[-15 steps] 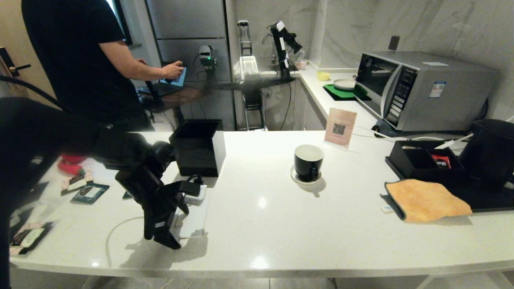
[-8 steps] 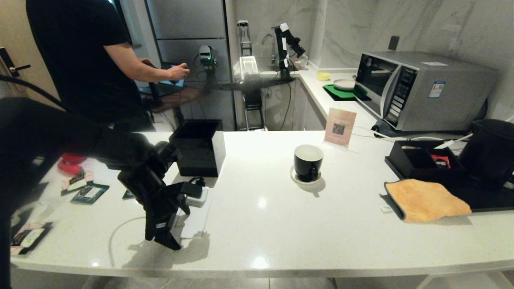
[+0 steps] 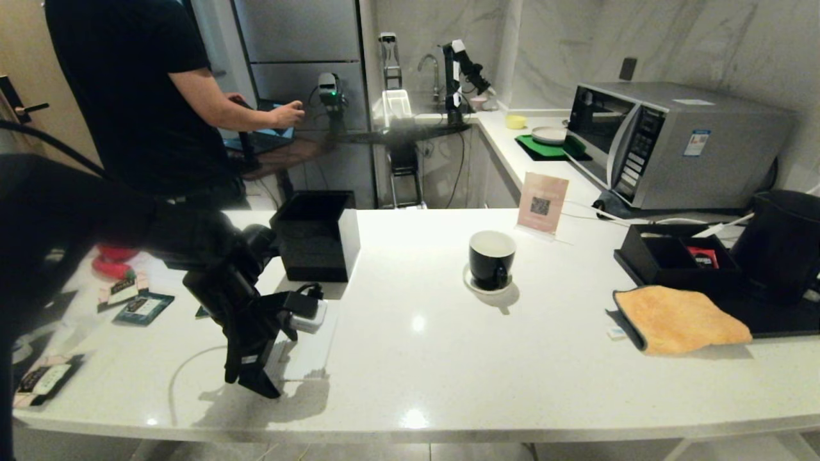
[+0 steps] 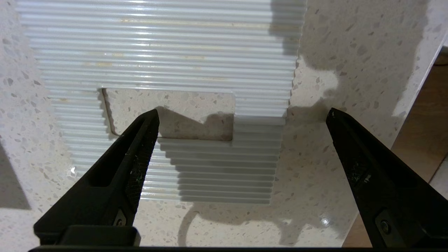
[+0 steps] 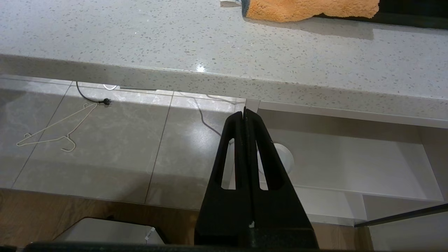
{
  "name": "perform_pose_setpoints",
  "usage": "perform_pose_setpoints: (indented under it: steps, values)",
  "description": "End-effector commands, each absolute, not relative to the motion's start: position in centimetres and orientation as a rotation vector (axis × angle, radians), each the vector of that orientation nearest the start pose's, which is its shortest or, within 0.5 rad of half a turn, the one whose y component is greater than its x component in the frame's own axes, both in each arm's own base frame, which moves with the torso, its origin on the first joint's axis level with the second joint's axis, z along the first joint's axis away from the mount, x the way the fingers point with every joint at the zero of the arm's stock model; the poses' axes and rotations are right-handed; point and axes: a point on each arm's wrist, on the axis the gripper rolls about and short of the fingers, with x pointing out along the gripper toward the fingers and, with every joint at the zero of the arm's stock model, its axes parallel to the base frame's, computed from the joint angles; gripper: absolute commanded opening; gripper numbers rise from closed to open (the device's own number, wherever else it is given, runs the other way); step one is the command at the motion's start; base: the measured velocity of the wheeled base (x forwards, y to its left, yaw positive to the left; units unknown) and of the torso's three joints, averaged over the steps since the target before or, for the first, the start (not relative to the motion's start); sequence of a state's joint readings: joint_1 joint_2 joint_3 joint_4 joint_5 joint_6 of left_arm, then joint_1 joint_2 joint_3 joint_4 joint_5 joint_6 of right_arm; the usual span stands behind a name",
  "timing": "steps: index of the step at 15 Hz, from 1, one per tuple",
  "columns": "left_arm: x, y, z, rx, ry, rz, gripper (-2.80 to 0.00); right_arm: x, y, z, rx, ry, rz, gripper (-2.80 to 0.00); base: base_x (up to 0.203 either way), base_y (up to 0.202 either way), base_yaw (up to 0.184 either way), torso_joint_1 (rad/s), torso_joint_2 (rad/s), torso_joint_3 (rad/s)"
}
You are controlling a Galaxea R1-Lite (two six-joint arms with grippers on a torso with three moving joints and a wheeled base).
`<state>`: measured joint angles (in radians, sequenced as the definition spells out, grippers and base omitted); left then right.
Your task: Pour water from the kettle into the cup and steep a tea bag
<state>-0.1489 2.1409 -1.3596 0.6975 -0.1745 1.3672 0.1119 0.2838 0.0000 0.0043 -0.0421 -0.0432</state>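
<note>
Head view: your left end effector [image 3: 253,378] hangs low over the near-left part of the white desk [image 3: 448,358], pointing down at a white ribbed mat [image 3: 307,349], just in front of the black open-topped box [image 3: 315,234]. The cup [image 3: 491,258] sits on its saucer [image 3: 477,283] mid-desk, well apart from that arm, white inside showing, a small sign card [image 3: 542,203] just behind it. The kettle [image 3: 781,244] is at the far right edge, partly cut off by the frame, beside a black tray [image 3: 666,256] and behind an orange cloth [image 3: 679,318]. Packets [image 3: 138,306] lie scattered at far left. A person [image 3: 128,96] in a black shirt stands behind the desk, one hand on a tablet. Left wrist view: left end effector [image 4: 241,115] spread wide, holding nothing — the left fingertip hovers above the ribbed mat [image 4: 157,52] and its square cutout, the right one above speckled desk [image 4: 332,63] beside it. Right wrist view: right end effector [image 5: 245,113] pinched fully closed and empty, parked out past the desk edge [image 5: 210,80] — floor tiles [image 5: 105,147] beneath it, orange cloth [image 5: 308,8] visible up on the desk.
</note>
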Motion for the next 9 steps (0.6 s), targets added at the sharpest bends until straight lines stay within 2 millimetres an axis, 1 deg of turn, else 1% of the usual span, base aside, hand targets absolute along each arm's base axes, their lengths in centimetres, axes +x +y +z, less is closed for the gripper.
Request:
perform_pose_setpoints:
  steps: [1, 5, 6, 9]
  values:
    - [34.37, -5.54, 8.24, 1.081, 1.040, -1.227, 0.00, -0.07, -0.10, 7.84, -0.065, 0.288, 0.075, -2.80, 0.000, 0.000, 0.000, 0.000, 0.00, 0.000]
    - [34.33, -5.59, 8.21, 1.082, 1.040, -1.230, 0.00, -0.07, -0.10, 7.84, -0.065, 0.287, 0.075, -2.80, 0.000, 0.000, 0.000, 0.000, 0.00, 0.000]
    - [34.33, -5.59, 8.21, 1.082, 1.040, -1.230, -2.80, -0.07, -0.10, 7.84, -0.065, 0.288, 0.075, -2.80, 0.000, 0.000, 0.000, 0.000, 0.00, 0.000]
    - [34.35, -5.65, 8.24, 1.085, 1.037, -1.231, -2.80, -0.07, -0.10, 7.84, -0.067, 0.288, 0.075, -2.80, 0.000, 0.000, 0.000, 0.000, 0.00, 0.000]
